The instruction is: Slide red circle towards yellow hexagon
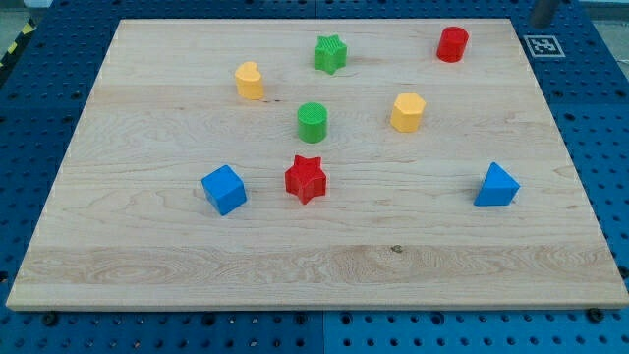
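The red circle (452,44) stands near the top right of the wooden board (147,265). The yellow hexagon (407,112) lies below and to the left of it, with bare wood between them. A short piece of my rod shows at the view's top edge, far right. My tip (540,23) is past the board's top right corner, to the right of and slightly above the red circle. It touches no block.
A green star (331,54), a yellow heart-like block (250,81), a green circle (313,122), a red star (306,178), a blue cube (224,189) and a blue triangle (496,185) lie on the board. A black-and-white marker tag (543,45) sits by the top right corner.
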Motion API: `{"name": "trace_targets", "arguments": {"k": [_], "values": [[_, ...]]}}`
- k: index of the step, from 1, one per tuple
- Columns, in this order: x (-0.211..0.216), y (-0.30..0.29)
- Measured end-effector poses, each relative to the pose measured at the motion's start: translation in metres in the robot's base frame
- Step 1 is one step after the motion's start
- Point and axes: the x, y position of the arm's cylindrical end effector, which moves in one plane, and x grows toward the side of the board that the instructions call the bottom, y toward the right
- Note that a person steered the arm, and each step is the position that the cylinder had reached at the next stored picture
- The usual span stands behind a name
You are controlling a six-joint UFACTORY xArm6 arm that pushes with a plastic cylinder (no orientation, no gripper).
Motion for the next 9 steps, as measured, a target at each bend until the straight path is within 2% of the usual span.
{"name": "trace_targets", "arguments": {"k": [6,7,8,9], "values": [[-0.001,-0.001],[0.015,-0.009],[0.07,-0.082],[0.077,-0.116]]}}
